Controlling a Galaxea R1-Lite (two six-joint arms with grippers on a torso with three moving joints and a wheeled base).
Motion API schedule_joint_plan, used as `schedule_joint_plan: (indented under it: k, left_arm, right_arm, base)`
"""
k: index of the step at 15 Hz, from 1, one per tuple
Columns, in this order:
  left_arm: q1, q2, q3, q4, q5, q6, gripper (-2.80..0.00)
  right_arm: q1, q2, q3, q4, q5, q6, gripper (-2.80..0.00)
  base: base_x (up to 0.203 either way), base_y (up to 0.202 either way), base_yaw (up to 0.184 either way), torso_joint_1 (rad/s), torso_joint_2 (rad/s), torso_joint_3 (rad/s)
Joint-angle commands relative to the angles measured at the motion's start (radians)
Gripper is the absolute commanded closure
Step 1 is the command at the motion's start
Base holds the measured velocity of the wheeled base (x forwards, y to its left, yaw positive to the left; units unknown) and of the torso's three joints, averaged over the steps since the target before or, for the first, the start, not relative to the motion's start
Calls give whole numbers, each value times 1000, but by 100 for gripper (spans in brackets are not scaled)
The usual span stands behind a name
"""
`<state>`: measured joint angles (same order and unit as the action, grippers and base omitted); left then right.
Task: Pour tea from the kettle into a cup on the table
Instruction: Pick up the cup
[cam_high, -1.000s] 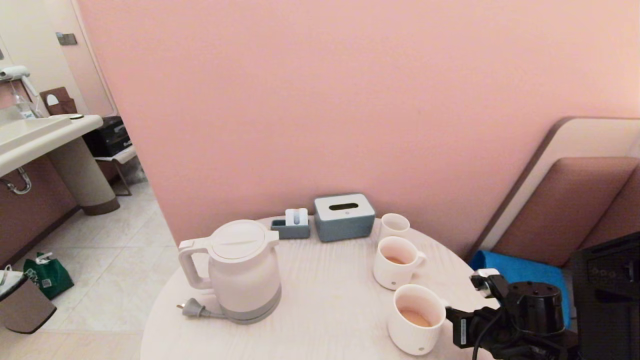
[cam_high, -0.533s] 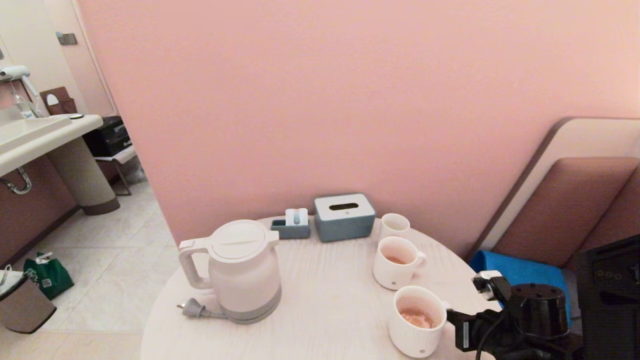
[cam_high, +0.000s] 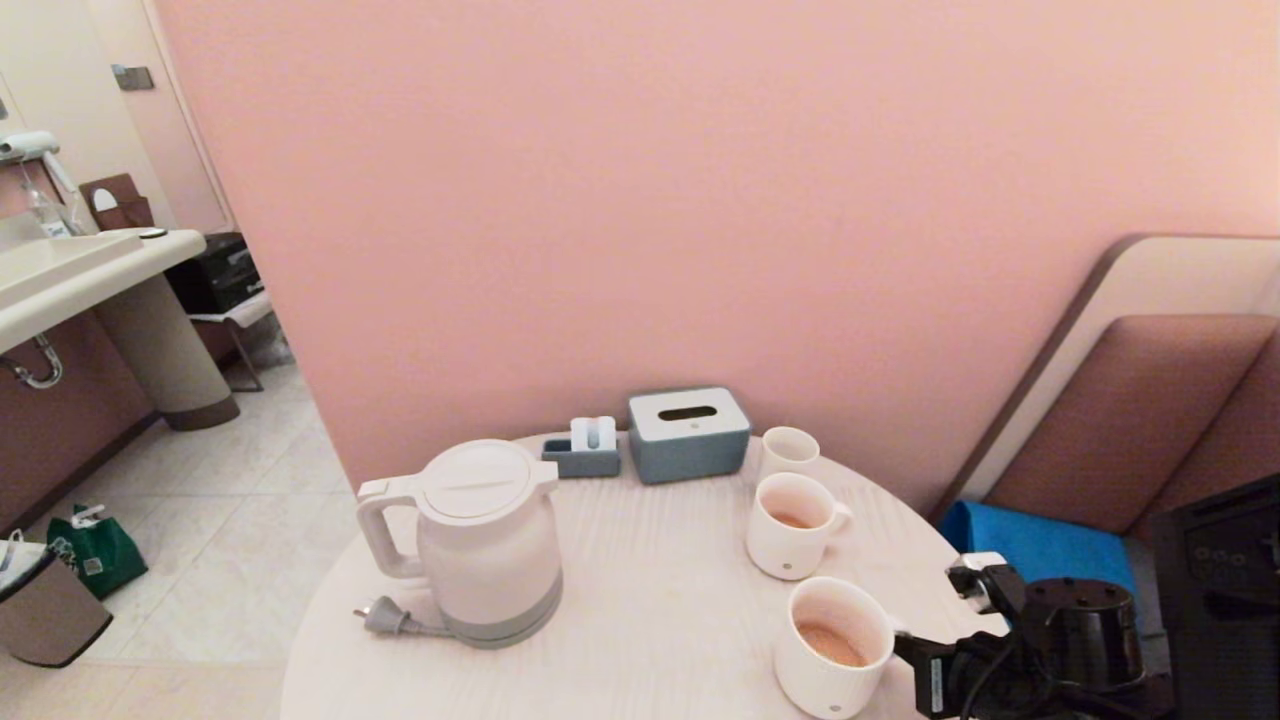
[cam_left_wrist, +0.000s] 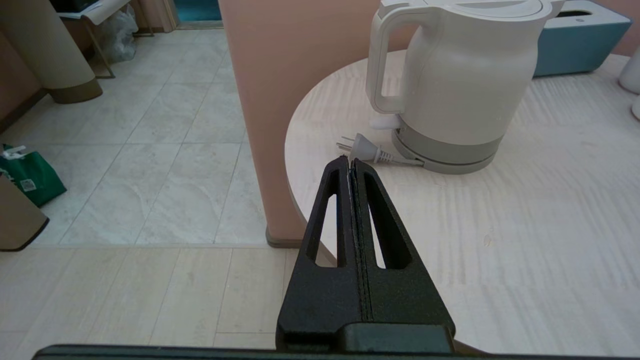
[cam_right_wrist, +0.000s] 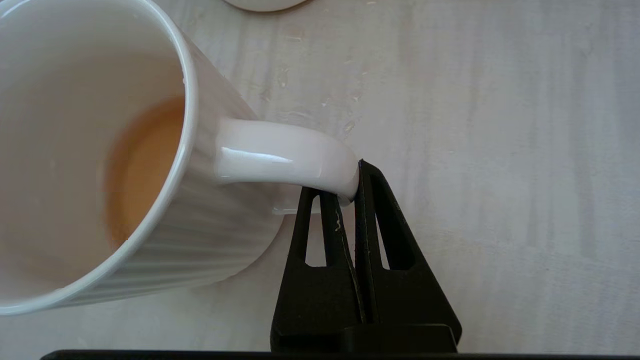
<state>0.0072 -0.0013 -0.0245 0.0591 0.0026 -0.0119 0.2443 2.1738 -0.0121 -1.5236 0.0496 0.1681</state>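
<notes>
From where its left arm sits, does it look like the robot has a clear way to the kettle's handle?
Probably yes. The left pincer is shut and points toward the kettle, whose loop handle faces that side. Only the plug lies on the table between them.

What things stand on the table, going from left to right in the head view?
Plug → kettle → small grey tray → tissue box → three cups → right gripper on the front one's handle.
</notes>
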Motion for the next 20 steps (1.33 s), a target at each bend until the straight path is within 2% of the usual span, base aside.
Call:
schedule_joint_plan:
  k: [1, 6, 7, 8, 20]
  left_arm:
    - [0, 1, 0, -1, -1, 0, 0]
    - [0, 1, 0, -1, 0, 0, 0]
    - [0, 1, 0, 1, 0, 0, 0]
    - [0, 1, 0, -1, 0, 0, 0]
    - [0, 1, 0, 1, 0, 0, 0]
  right_arm:
    - [1, 0, 7, -41, 1, 2, 0]
    - [1, -2, 11, -41, 0, 1, 0]
    - [1, 0, 11, -41, 0, -2, -34]
    - [1, 0, 11, -41, 0, 1, -280]
    - [-2, -7, -8, -40, -5, 25, -280]
  base:
    - [0, 0, 0, 0, 0, 0]
    - [0, 0, 0, 0, 0, 0]
    - [0, 0, 0, 0, 0, 0]
    - [0, 0, 0, 0, 0, 0]
    - [0, 0, 0, 0, 0, 0]
